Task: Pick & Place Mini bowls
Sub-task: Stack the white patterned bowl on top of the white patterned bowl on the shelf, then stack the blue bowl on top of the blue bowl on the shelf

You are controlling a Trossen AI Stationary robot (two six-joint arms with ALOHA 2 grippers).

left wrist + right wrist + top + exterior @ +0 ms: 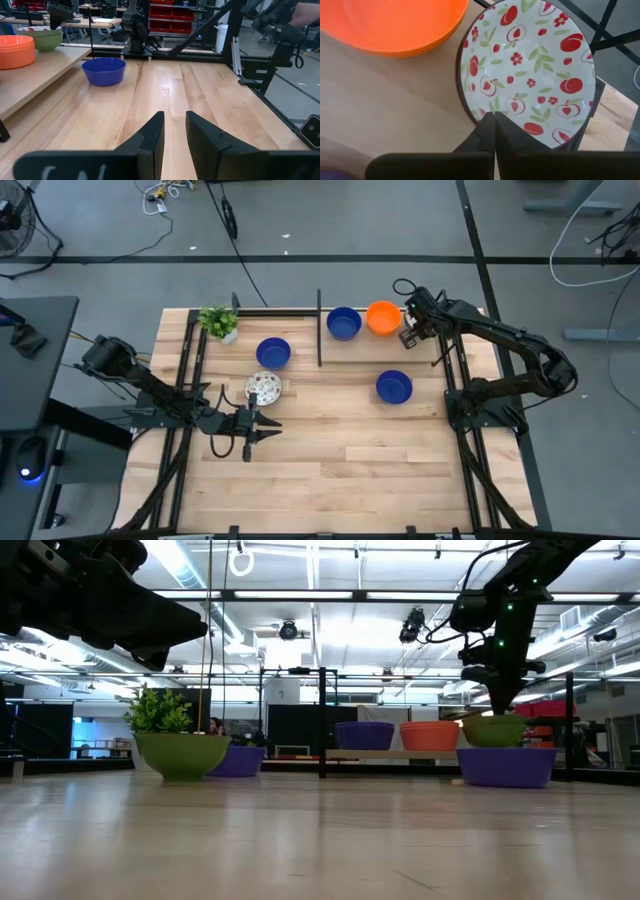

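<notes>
My right gripper is at the table's far right corner, beside the orange bowl, shut on a bowl that is white with red fruit and flowers inside and green outside. My left gripper hovers nearly shut over bare wood near the left edge, just on the near side of a second patterned bowl standing on the table. Two blue bowls rest on the tabletop, a third on the raised shelf. My right gripper grips the patterned bowl by its rim on the side away from the far right corner. The fingers come from above, pointing down, and the bowl stays upright. Its base is off the tabletop.
A small green potted plant stands at the far left. A thin black upright bar divides the far half of the table. Black frame rails run along both sides. Open wood lies across the near half.
</notes>
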